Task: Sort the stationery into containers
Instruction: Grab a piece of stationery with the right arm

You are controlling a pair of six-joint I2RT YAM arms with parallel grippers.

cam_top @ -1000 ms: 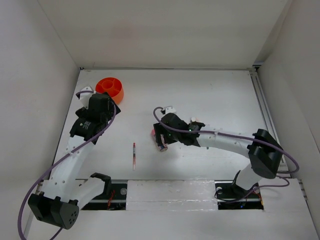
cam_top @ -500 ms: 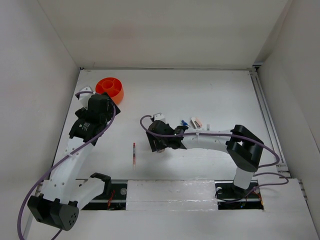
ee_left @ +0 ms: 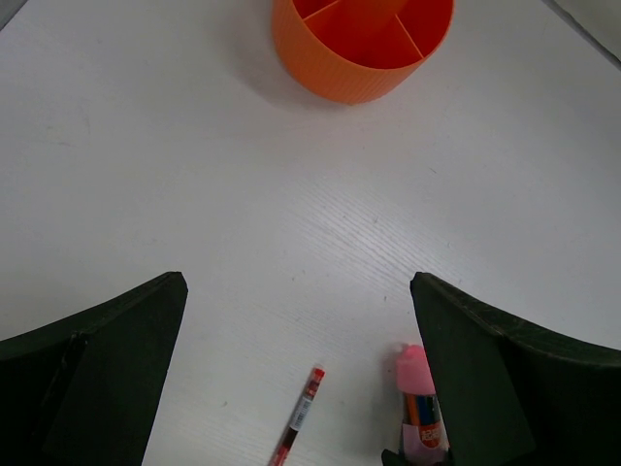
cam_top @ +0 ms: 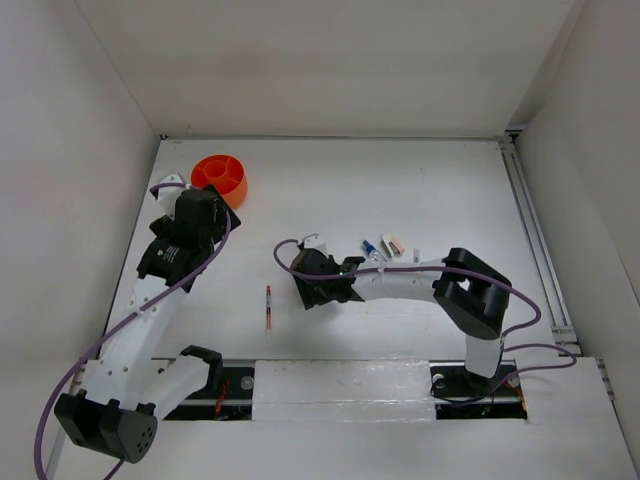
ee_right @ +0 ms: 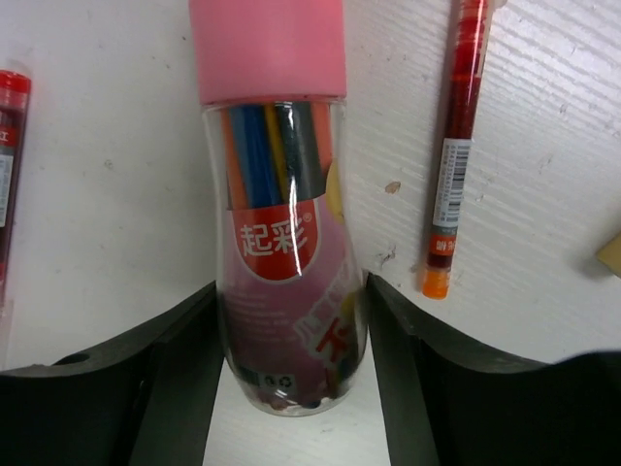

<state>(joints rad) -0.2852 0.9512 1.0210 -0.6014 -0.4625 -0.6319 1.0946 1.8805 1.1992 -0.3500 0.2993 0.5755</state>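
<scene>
The orange cup (cam_top: 220,177) with inner dividers stands at the back left, and also shows in the left wrist view (ee_left: 361,44). My left gripper (cam_top: 198,218) hangs open and empty (ee_left: 298,282) above the table just in front of the cup. My right gripper (cam_top: 310,290) is shut on the pink-capped stubby tube (ee_right: 277,223), its fingers against both sides of it low over the table. The tube (ee_left: 417,388) also shows in the left wrist view. One red-white pen (cam_top: 268,310) lies left of the right gripper. Another (ee_right: 456,146) lies right of the tube.
A clear blue-capped bottle (cam_top: 370,247) and small erasers (cam_top: 393,244) lie behind the right forearm. A tan eraser corner (ee_right: 611,254) shows at the right wrist view's edge. White walls enclose the table on three sides. A rail (cam_top: 535,240) runs along the right side.
My right gripper has come down onto the pink tube, and the arm's elbow has folded in. The bottle and erasers are uncovered. The left arm has not moved.
</scene>
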